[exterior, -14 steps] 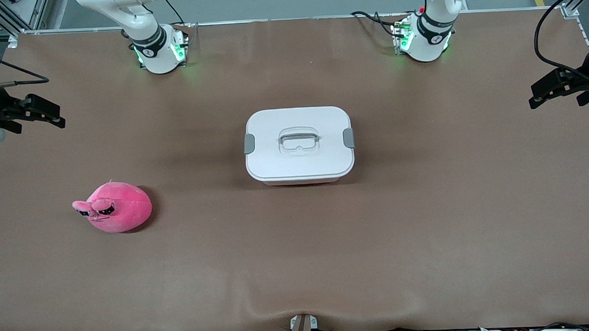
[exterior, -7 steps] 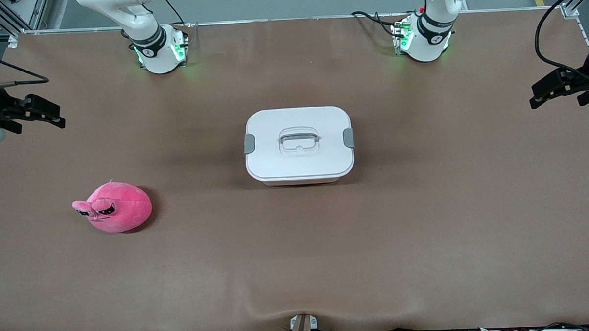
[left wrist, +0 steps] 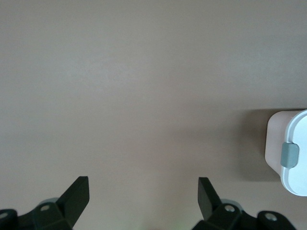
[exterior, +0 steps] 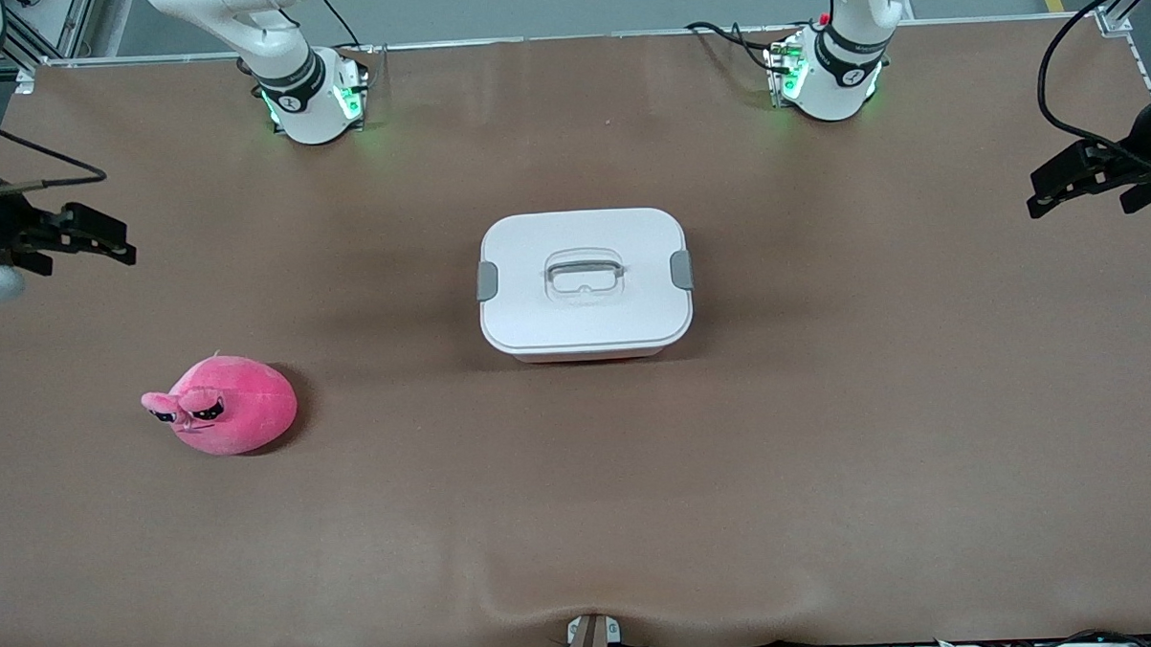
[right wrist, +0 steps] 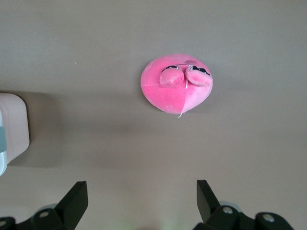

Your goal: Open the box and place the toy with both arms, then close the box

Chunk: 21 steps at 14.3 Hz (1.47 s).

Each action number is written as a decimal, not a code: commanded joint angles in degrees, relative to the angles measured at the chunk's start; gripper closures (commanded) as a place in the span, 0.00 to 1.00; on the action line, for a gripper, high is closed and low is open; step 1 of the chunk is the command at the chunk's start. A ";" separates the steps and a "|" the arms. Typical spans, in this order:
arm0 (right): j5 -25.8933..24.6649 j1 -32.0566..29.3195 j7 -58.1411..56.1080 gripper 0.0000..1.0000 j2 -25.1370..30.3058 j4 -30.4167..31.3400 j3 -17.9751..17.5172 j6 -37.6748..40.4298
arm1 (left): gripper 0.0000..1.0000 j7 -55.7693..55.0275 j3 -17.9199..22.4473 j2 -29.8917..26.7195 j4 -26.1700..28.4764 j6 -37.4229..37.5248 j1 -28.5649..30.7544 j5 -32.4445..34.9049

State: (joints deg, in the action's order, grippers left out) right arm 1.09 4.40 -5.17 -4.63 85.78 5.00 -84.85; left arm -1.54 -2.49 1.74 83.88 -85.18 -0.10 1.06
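The box (exterior: 585, 309) stands shut in the middle of the table, its white lid on, with a recessed handle (exterior: 584, 272) and a grey clip (exterior: 487, 281) at each end. The pink plush toy (exterior: 222, 406) lies on the table toward the right arm's end, nearer the front camera than the box. My right gripper (exterior: 113, 248) hangs open and empty over the table's edge at its own end. The right wrist view shows the toy (right wrist: 176, 88) and one end of the box (right wrist: 13, 127) below that open gripper (right wrist: 141, 188). My left gripper (exterior: 1045, 190) is open over the left arm's end, with the box (left wrist: 290, 153) in its wrist view.
A brown cloth (exterior: 582, 515) covers the whole table and bulges slightly at the edge nearest the front camera. The two arm bases (exterior: 311, 103) (exterior: 827, 80) glow green along the table's robot edge. Black cables (exterior: 1069, 67) hang by the left gripper.
Both grippers have shifted slightly at the table's ends, the right one drifting a little inward over the cloth. Box and toy have not moved.
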 commanded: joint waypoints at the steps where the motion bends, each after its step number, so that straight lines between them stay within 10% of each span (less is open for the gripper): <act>1: 0.14 0.53 0.25 0.00 -0.38 -0.70 0.27 -0.05 | 0.00 0.48 -0.15 0.72 -1.27 0.02 0.01 1.57; 21: 0.05 2.11 -0.45 0.00 -10.31 -0.96 0.27 -7.26 | 0.00 -19.54 0.03 9.33 -1.36 -4.02 -3.67 -1.50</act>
State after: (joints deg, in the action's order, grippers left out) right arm 1.08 6.51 -5.18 -14.47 85.83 4.90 -92.24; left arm -17.68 -2.61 10.02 83.82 -89.24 -2.20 0.34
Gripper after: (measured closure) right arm 0.000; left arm 0.000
